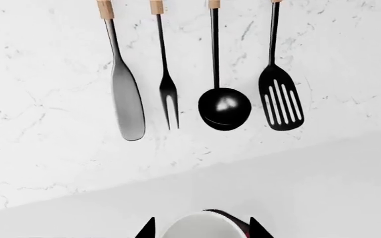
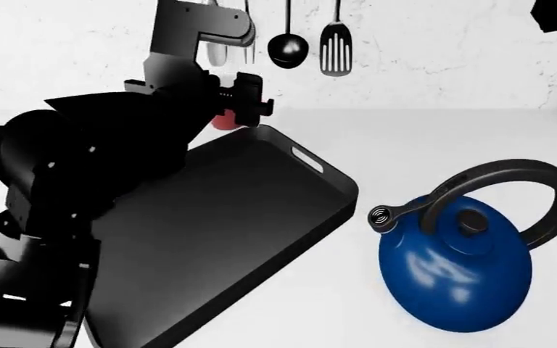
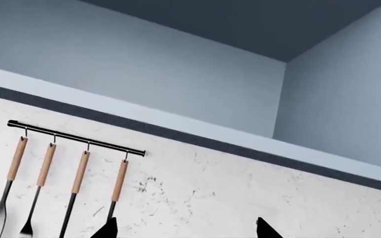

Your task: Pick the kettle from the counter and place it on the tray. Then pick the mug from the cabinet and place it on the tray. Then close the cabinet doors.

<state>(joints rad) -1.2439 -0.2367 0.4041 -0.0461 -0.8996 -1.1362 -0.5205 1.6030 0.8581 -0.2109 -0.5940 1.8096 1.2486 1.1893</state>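
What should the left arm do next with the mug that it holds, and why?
Probably lower the mug toward the tray and release it there. The left gripper appears shut on the mug near the tray's far corner, seemingly above the rim. The tray's floor is bare. Note that the kettle lies beside the tray on the counter, not on it.

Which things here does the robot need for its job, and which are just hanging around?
For the job: kettle, tray, mug in the left tool, counter.

Just there: spatula, fork, ladle, slotted turner, rail.
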